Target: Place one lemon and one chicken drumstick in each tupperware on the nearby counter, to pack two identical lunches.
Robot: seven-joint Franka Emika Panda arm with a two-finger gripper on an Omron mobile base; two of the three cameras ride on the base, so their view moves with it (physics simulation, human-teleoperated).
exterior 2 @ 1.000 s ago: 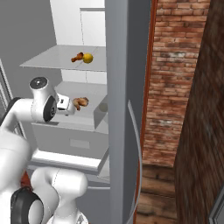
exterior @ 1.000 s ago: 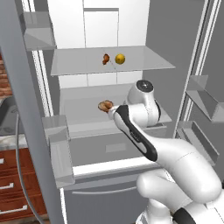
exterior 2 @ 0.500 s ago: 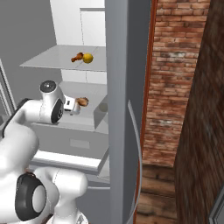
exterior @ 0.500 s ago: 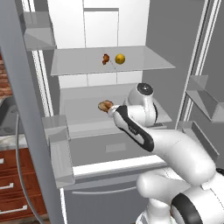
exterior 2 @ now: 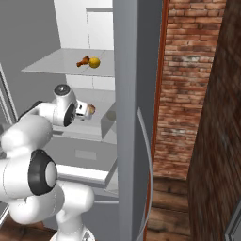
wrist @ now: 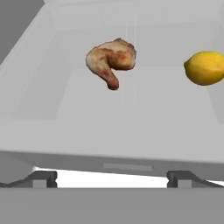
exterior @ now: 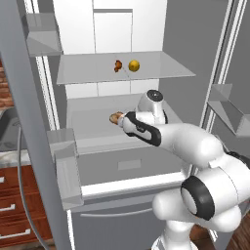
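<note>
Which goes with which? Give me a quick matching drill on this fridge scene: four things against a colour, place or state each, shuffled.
Things:
1. upper-shelf lemon
2. lower-shelf drumstick
3. jaws
4. brick wall

Descriptions:
A. open, holding nothing
B. red-brown, to the right of the fridge in the right base view
C. yellow, beside the upper-shelf drumstick
D. browned, just ahead of the jaws

Pairs: 1-C, 2-D, 3-A, 4-B

Left base camera behind my arm, facing the open fridge (exterior: 122,97) head-on, right base camera angled past its door edge, both sharing the upper shelf (exterior: 122,73), my hand camera close over the lower shelf (wrist: 109,127).
</note>
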